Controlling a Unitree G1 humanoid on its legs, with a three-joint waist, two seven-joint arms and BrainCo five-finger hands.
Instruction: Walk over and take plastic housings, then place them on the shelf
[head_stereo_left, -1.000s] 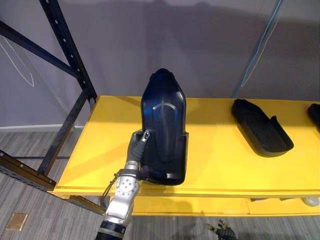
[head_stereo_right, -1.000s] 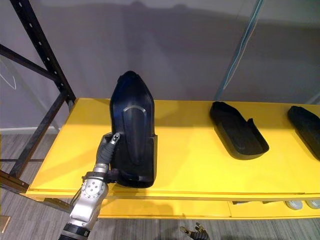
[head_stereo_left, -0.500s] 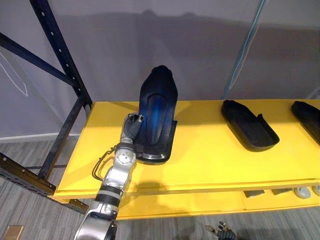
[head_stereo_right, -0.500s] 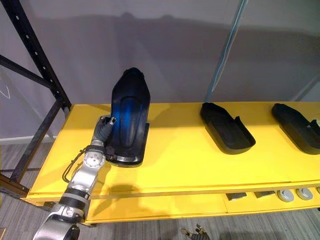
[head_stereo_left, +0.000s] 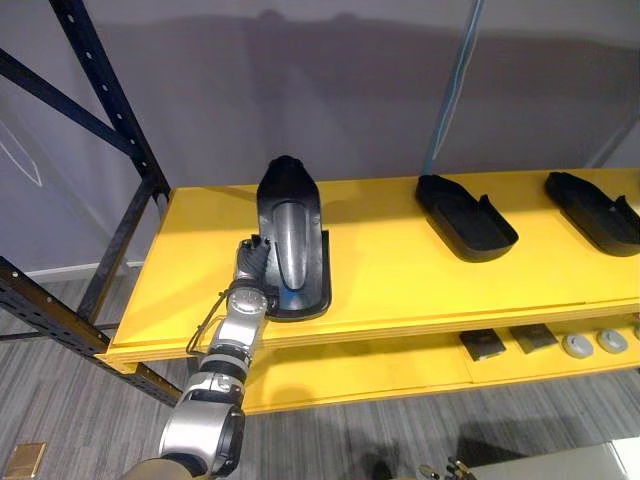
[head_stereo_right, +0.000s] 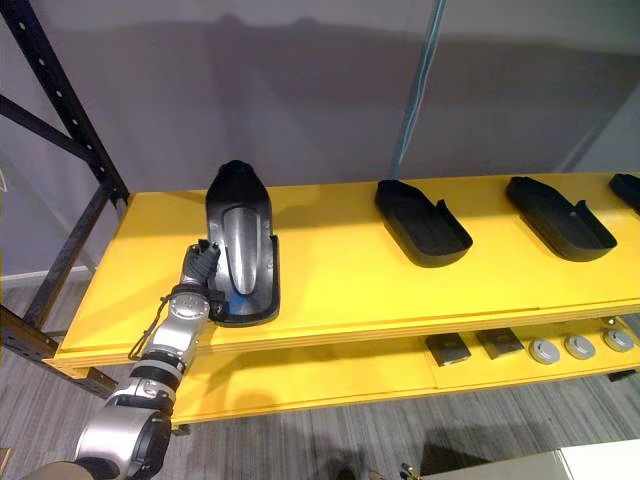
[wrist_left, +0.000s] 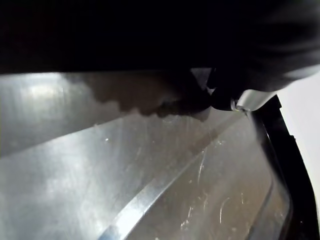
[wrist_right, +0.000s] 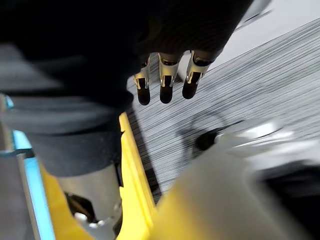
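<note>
A dark glossy plastic housing (head_stereo_left: 289, 245) rests at a tilt on the left part of the yellow shelf (head_stereo_left: 400, 290), hollow side up, narrow end toward the back wall. My left hand (head_stereo_left: 254, 264) reaches up from below and stays at its near left rim, fingers curled over the edge. In the left wrist view the housing's shiny inner face (wrist_left: 150, 170) sits very close, with a fingertip (wrist_left: 242, 100) against it. My right hand (wrist_right: 162, 82) hangs low over the striped floor with its fingers relaxed, holding nothing.
More dark housings (head_stereo_left: 465, 218) (head_stereo_left: 595, 210) (head_stereo_right: 628, 188) lie in a row to the right on the same shelf. Small parts (head_stereo_left: 485, 345) and round pieces (head_stereo_left: 580, 343) sit on the lower yellow shelf. A black rack upright (head_stereo_left: 100, 100) stands left; a pale blue post (head_stereo_left: 450, 80) rises behind.
The housing went from standing nearly upright to leaning further back, its narrow end still raised off the shelf, with my left hand staying on its left edge. The camera view has also drawn back, showing more shelf to the right.
</note>
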